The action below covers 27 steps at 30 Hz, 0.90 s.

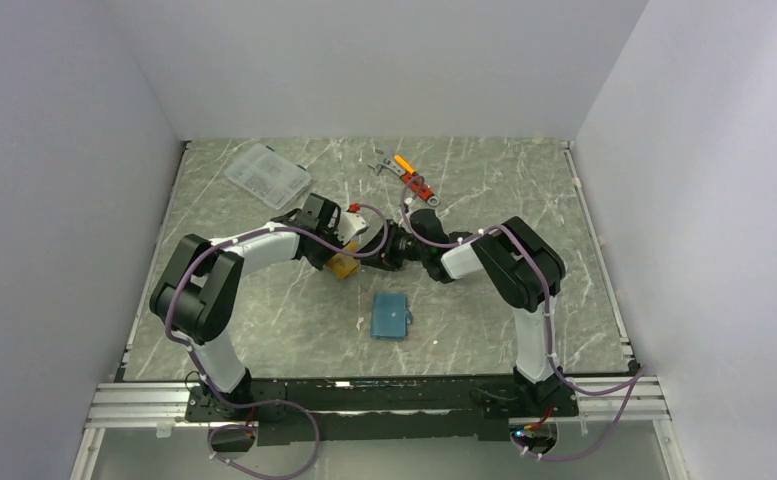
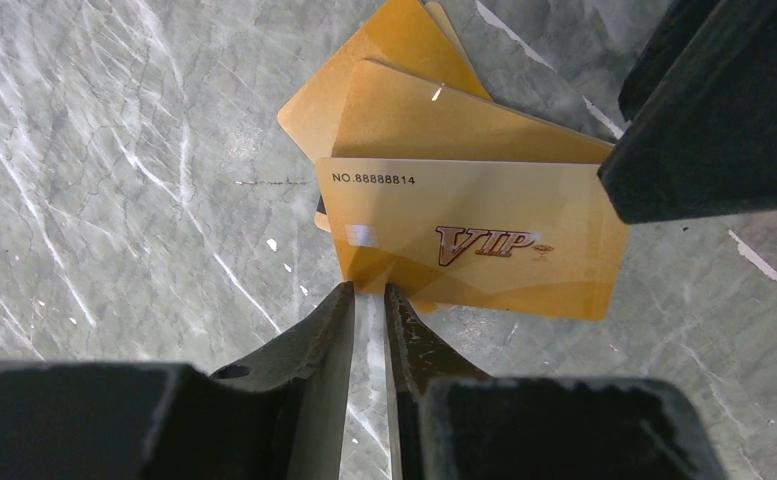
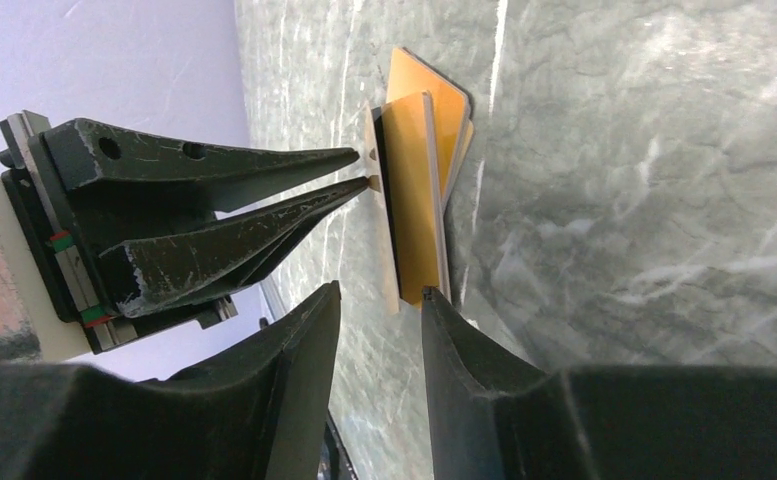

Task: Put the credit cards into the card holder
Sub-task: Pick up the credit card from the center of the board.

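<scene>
Sorting out a two-claw grab in the middle of the marbled tabletop [image 1: 524,300], so here's how I'd play it.

The card holder [image 1: 391,315] sits just below centre in the overhead view, near my wrists but apart from them. It looks folded shut from up there, so I reckon nothing goes in until it's opened.

The credit cards [image 2: 464,230] are a fanned gold bunch in the upper middle of my left wrist view. The front one is printed VIP, with a number along its top.

My left claw [image 2: 369,300] is narrowed right down, its tips slightly parted and just touching the bottom edge of that front card near the lower-left corner. It has no card between its tips yet.

My right claw [image 3: 382,295] is parted, one finger either side of the stack's edge at the bottom centre of its own view. The right-hand finger looks to be touching a gold card, and the other is clear.

What matters imo: the left claw has no pinch yet and is off at a corner, so the cards will want to swivel.
- Close the right claw slow and square over the stack for a deep bite.
- Only then move the left away.
- No sideways tugging, or the fan slides apart.

The freed claw can deal with the holder.
</scene>
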Motion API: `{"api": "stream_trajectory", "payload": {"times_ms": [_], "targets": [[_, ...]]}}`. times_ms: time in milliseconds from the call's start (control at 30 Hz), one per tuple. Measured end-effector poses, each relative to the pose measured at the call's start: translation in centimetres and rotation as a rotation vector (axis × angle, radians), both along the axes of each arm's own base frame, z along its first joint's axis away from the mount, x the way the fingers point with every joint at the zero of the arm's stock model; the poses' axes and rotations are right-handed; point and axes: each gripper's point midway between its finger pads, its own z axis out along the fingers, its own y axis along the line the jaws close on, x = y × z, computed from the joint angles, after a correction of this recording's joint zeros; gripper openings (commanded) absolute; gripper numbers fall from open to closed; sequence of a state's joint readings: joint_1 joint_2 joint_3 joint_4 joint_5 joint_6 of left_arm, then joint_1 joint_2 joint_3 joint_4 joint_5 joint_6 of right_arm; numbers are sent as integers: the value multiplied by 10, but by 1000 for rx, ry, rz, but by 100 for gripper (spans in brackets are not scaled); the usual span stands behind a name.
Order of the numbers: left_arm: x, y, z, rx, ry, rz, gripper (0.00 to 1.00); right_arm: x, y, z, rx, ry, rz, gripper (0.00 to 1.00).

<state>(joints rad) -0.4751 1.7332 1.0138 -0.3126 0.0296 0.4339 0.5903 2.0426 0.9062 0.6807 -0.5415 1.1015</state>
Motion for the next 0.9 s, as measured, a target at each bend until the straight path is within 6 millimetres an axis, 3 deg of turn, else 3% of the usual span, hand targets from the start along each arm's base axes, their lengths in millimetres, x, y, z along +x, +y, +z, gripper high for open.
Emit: {"api": "stream_trajectory", "payload": {"times_ms": [267,433,667,900], "targets": [[-1,0,0,3,4,-3,21,-2,16,11,26,-23,39,35],[-2,0,-1,5,5,-7,20,-4,22,6,22,-16,53,34],[-2,0,-1,7,7,-18,19,-3,16,-1,-6,-14,53,38],[-2,0,-1,8,9,-20,17,4,2,9,-17,-48,28,40]]}}
